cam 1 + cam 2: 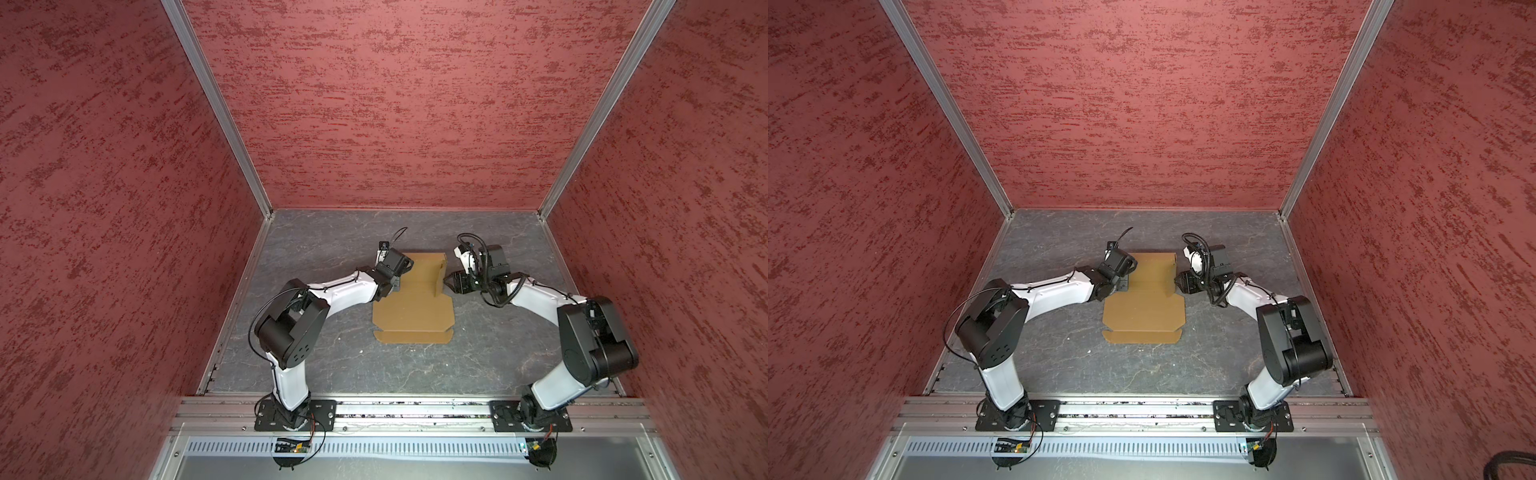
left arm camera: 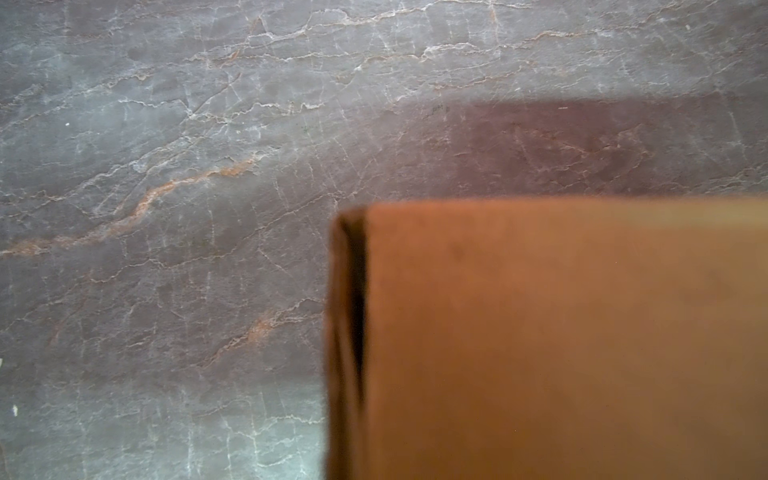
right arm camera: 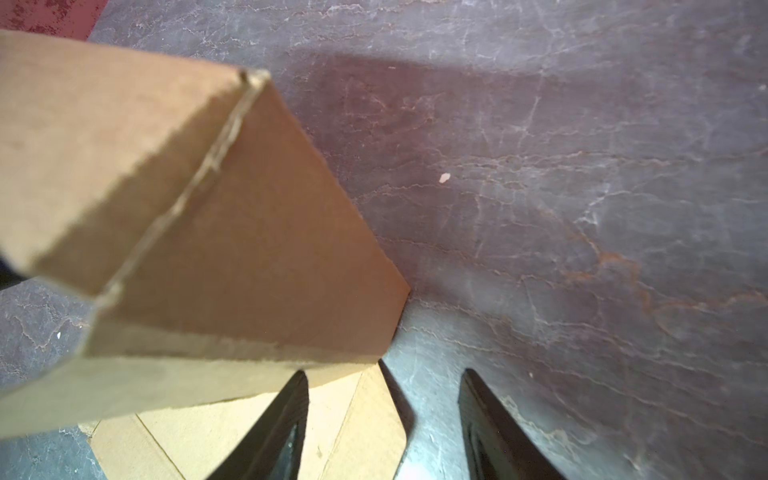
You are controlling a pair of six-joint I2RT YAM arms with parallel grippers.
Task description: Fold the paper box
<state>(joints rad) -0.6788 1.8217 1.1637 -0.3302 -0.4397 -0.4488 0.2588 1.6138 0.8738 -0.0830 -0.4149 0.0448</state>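
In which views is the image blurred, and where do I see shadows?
Left wrist view: the paper box is close and out of focus, the table sharper; right wrist view: the raised flap casts a reddish shadow on the table; both top views: sharp, evenly lit.

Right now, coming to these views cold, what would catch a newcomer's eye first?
The brown paper box, half folded in the middle of the dark marbled tabletop: its right side flap stands upright while the near panels lie flat. Flanking it are the right hand, open beside that flap, and the left hand, low at the box's left edge. Red textured walls enclose everything.
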